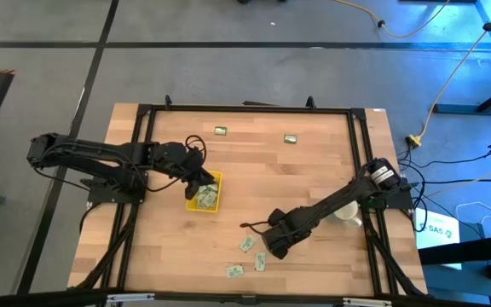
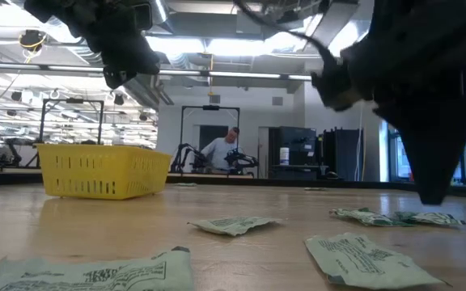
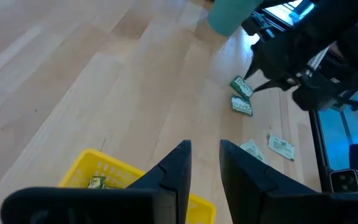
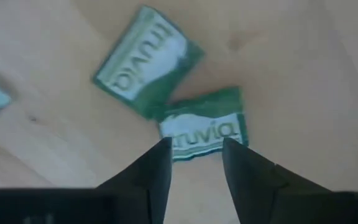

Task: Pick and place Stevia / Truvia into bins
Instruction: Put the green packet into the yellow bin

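Several pale green and white Truvia sachets (image 1: 247,244) lie flat on the wood near the table's near edge. Two more (image 1: 221,131) lie by the far edge. The yellow tray (image 1: 214,178) stands left of centre with sachets (image 3: 95,182) inside. My left gripper (image 1: 201,182) hovers above the tray (image 2: 103,170), fingers (image 3: 205,163) a narrow gap apart, nothing between them. My right gripper (image 1: 271,249) is low over the near sachets, open. Its fingers (image 4: 196,155) straddle the edge of one sachet (image 4: 204,127) that overlaps another (image 4: 145,62). Whether they touch it, I cannot tell.
A white mug (image 1: 346,214) stands near the table's right edge, under my right arm. A dark frame rail (image 1: 245,108) borders the table. Bare wood (image 1: 297,179) lies between the tray and the mug. A person (image 2: 221,152) sits far back in the room.
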